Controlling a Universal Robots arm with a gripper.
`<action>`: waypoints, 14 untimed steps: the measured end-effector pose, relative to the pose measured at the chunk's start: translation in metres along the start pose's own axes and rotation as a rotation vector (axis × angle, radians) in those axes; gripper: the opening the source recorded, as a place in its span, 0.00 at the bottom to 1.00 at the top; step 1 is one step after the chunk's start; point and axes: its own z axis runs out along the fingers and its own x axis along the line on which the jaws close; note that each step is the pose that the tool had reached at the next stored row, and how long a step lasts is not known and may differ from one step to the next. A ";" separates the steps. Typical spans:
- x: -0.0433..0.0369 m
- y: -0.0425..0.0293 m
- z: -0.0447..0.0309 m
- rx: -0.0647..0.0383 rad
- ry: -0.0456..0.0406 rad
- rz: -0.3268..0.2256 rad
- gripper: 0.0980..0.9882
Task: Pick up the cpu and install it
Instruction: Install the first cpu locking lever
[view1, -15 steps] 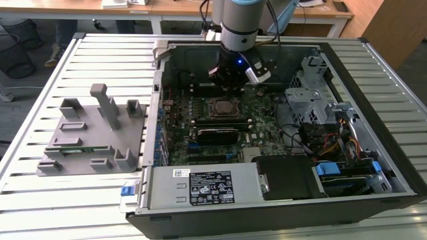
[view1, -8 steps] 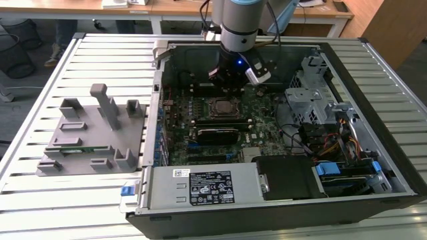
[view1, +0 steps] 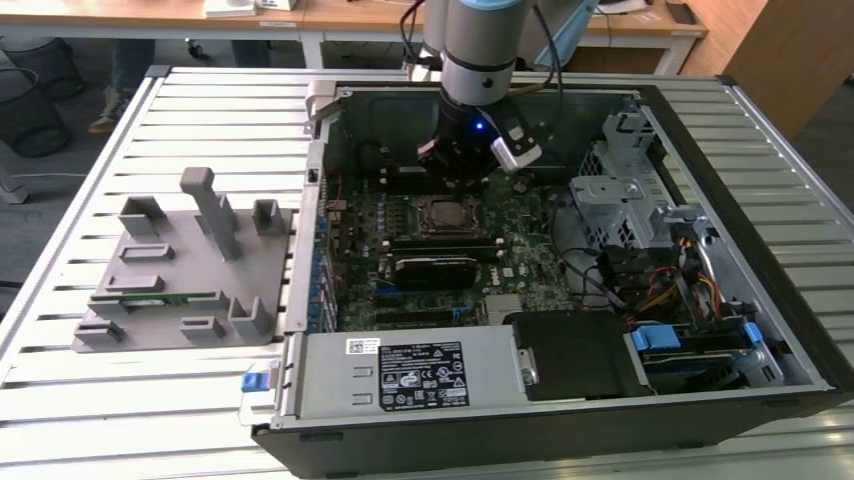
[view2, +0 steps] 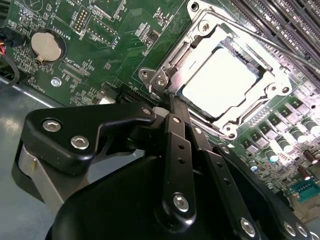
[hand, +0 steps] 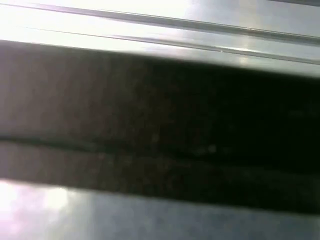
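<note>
The cpu (view2: 220, 82), a pale silvery square, lies flat inside the motherboard socket (view2: 274, 90), with the socket's metal frame around it. My gripper (view2: 169, 100) hangs just off one corner of that socket. Its two black fingers (view2: 176, 135) are pressed together, shut, with nothing between them. In the exterior view the gripper (view1: 454, 172) is down inside the open computer case, right behind the socket (view1: 447, 214) on the green motherboard (view1: 521, 255).
A grey fixture (view1: 187, 270) with a green memory stick (view1: 154, 298) lies on the slatted table at the exterior view's left. Inside the case are a drive cage (view1: 617, 195), cables (view1: 667, 290) and the power supply (view1: 414, 372). A coin battery (view2: 47, 45) sits on the board.
</note>
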 end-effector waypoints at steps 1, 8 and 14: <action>0.0000 0.0000 0.0006 0.000 0.0001 0.000 0.01; -0.0010 0.0004 0.0021 -0.006 0.0001 0.000 0.01; -0.0005 0.0005 0.0014 -0.033 -0.0017 0.000 0.01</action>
